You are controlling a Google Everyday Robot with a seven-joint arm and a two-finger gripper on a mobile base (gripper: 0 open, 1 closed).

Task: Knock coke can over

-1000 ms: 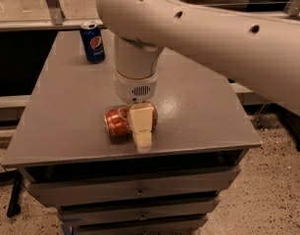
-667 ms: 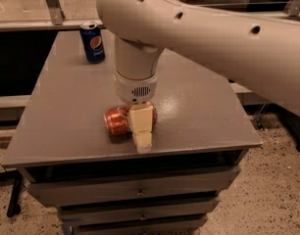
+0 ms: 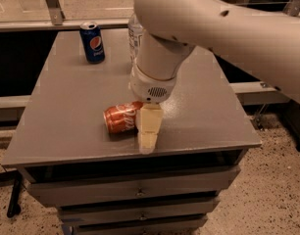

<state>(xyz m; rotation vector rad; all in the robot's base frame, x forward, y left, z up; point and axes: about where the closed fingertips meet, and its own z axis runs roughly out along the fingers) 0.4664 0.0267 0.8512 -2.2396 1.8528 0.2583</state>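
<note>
The coke can (image 3: 120,119) lies on its side on the grey table (image 3: 66,106), near the front edge, with its silver top facing left. My gripper (image 3: 149,130) hangs from the big white arm (image 3: 213,23) and points down at the table. It is right beside the can's right end, touching or nearly touching it.
A blue Pepsi can (image 3: 92,42) stands upright at the table's back left. A clear plastic bottle (image 3: 135,33) stands at the back, mostly hidden behind the arm. The table's front edge is just below the gripper, with drawers (image 3: 135,192) underneath.
The arm and gripper have shifted slightly to the right, so more of the lying coke can shows. The can stays on its side.
</note>
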